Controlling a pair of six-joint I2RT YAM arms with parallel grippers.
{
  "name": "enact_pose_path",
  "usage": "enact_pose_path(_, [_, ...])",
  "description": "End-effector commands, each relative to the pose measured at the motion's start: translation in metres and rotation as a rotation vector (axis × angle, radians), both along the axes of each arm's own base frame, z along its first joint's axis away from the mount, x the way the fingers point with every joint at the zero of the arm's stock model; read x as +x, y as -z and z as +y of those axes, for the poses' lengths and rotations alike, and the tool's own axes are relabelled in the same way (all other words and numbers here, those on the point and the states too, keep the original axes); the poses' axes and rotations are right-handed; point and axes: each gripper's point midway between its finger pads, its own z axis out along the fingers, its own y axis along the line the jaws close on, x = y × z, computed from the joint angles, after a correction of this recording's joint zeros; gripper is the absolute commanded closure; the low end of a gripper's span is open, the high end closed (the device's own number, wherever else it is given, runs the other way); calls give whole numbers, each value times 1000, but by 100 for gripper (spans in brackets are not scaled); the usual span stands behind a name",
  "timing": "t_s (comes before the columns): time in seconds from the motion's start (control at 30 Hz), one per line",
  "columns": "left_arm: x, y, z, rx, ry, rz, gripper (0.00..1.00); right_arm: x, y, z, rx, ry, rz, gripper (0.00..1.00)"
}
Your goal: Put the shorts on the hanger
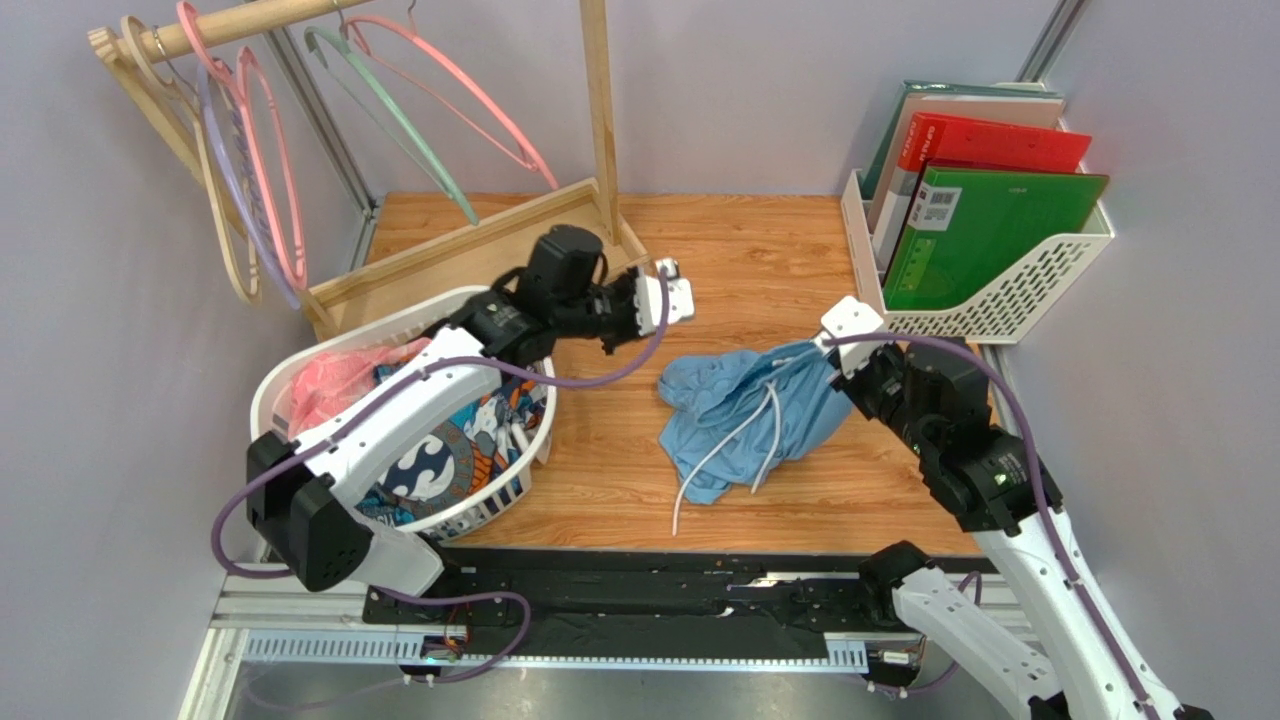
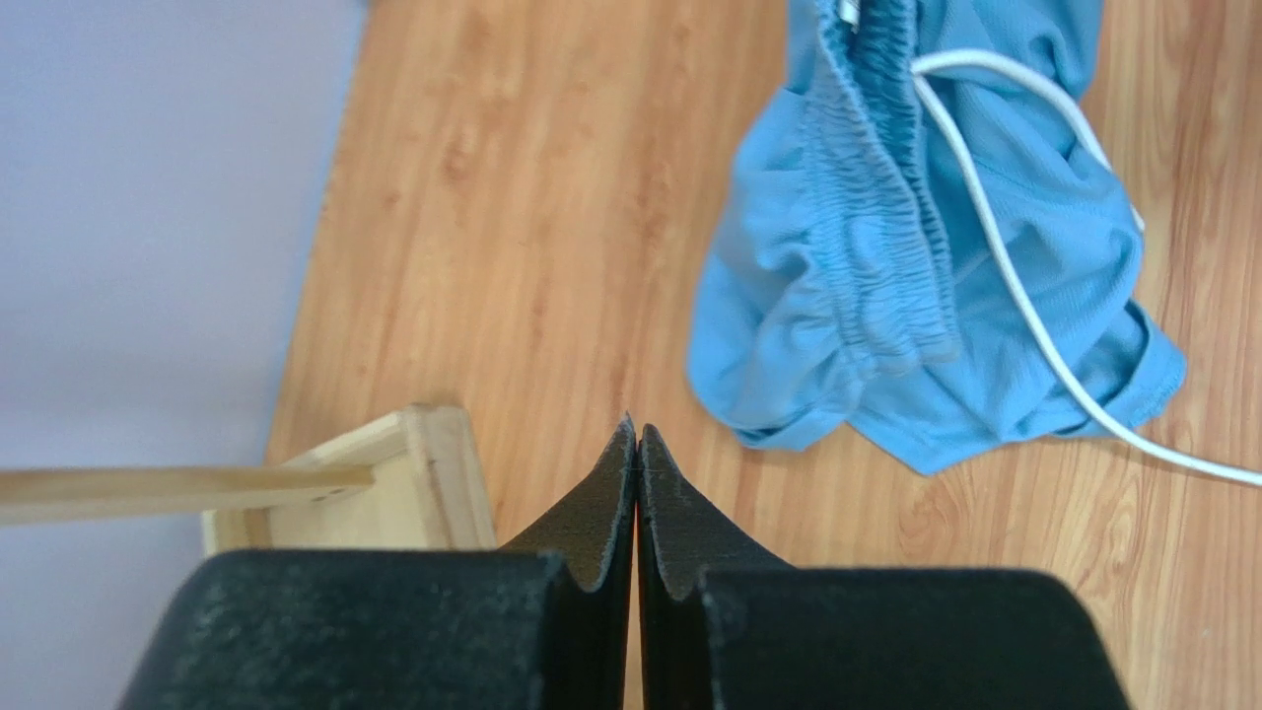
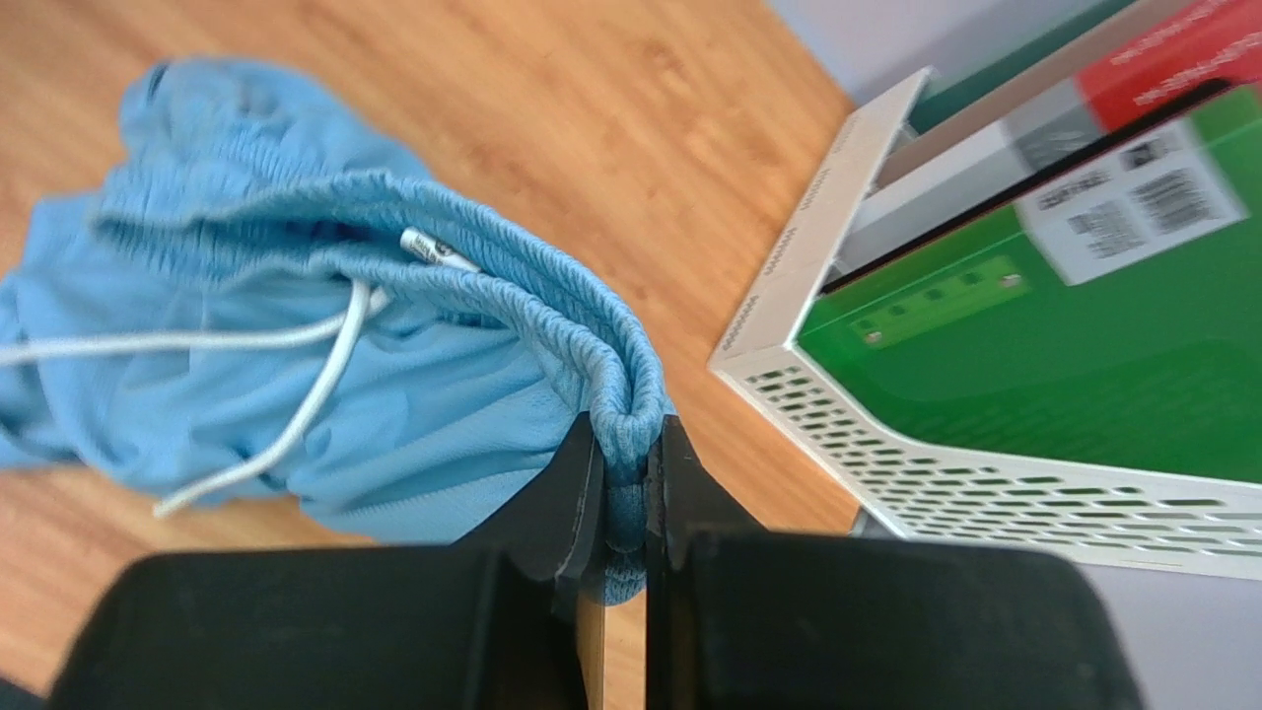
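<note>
Right hand (image 3: 624,451) pinched shut on the shorts' (image 3: 371,392) waistband (image 3: 511,274), near the desk's (image 1: 751,248) right edge. Rest of the fabric is heaped mid-desk. Left hand (image 2: 637,444) shut, empty, over the back half. Hanger (image 1: 478,96) on the rail (image 1: 256,21) past the back-left corner, untouched. Early stage, I'd say: hanging all left to do.

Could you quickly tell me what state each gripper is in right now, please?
Left gripper: closed, holding nothing.
Right gripper: closed, holding the shorts.
</note>
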Motion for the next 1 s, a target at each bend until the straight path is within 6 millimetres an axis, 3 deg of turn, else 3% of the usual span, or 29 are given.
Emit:
enact_pose_path(0.0, [-10,-52,23,-98,-68,112,100,30,-91,-8,111,47,-233,100])
enact_pose_path(0.03, [-11,-53,25,-85,-55,111,100,32,-104,-8,135,36,-249,100])
enact_pose_path(0.07, [-15,-51,25,-67,-34,112,98,37,-101,-9,148,32,-222,100])
enact_pose_path(0.1, [-21,-46,25,-58,-2,121,89,40,-100,-8,151,25,-211,100])
enact_pose_path(0.13, [-24,-41,24,-53,11,124,64,41,-98,-7,152,17,-200,100])
enact_pose_path(0.17, [-31,-27,21,-31,33,142,56,40,-88,-3,151,-1,-167,100])
enact_pose_path(0.23, [-33,-17,14,-6,61,91,46,38,-76,1,152,-21,-132,100])
enact_pose_path(0.27, [-38,0,12,27,81,88,44,37,-63,3,151,-35,-98,100])
enact_pose_path(0.33, [-48,8,-9,50,141,-5,39,34,-55,4,162,-30,-80,100])
enact_pose_path(0.37, [-54,24,-13,68,156,-7,35,34,-48,4,161,-27,-64,100])
enact_pose_path(0.43, [-64,28,-41,37,191,-49,33,34,-44,3,171,-16,-52,100])
enact_pose_path(0.5, [-68,45,-60,41,191,-62,33,36,-41,2,175,-2,-42,100])
enact_pose_path(0.57, [-85,61,-80,47,236,-97,30,40,-39,1,175,16,-35,100])
enact_pose_path(0.67, [-84,72,-107,7,230,-147,22,44,-40,0,182,29,-37,100])
enact_pose_path(0.7, [-79,86,-117,12,211,-130,22,45,-41,1,186,31,-37,100])
enact_pose_path(0.73, [-77,85,-126,9,196,-121,22,46,-41,1,187,33,-34,100])
enact_pose_path(0.8, [-66,109,-132,35,110,-61,21,49,-39,1,186,33,-24,100])
enact_pose_path(0.97, [-44,140,-147,52,-9,-40,19,55,-37,2,187,37,-21,100])
